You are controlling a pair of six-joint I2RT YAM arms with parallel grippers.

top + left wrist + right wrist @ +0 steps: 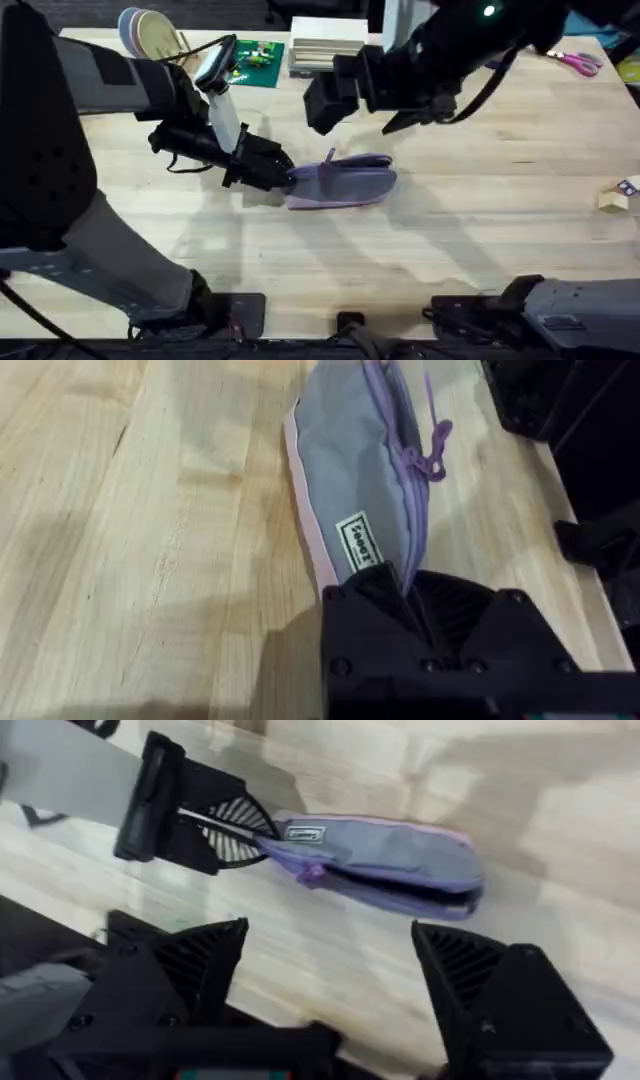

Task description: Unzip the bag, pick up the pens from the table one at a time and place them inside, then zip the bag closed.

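The bag (342,182) lies on the surface (480,220), one end clamped by the left end effector (283,178); above it, the right end effector (330,990) is spread wide.

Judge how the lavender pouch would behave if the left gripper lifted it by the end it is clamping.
The bag looks like soft fabric, so its free end would probably droop. Its zipper gapes open in the right wrist view, so the mouth may sag wider. Lying flat on the table, it seems unlikely to roll. The left gripper pinches one end.
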